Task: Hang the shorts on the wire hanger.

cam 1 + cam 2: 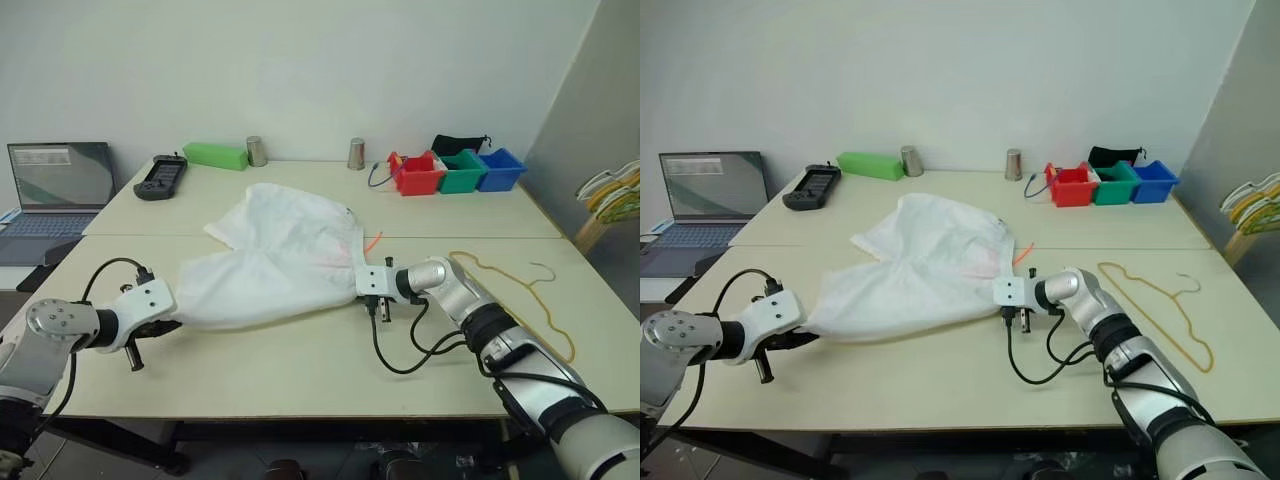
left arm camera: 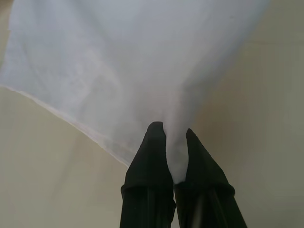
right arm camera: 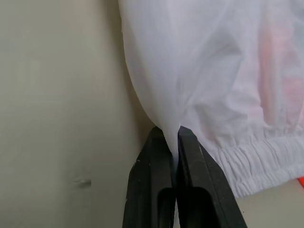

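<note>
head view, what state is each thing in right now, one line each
shorts: spread on the table, pinched at two edges
wire hanger: flat on the table, bare, apart from the shorts
left gripper: shut on the shorts
right gripper: shut on the shorts
laptop: lid open, screen lit
red bin: upright, things inside

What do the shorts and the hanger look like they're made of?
The shorts: thin, matte white woven fabric, probably light cotton or synthetic; it drapes limply, and the waistband is gathered. The hanger: thin yellowish wire, likely coated metal, judging by its slim bent outline.
</note>
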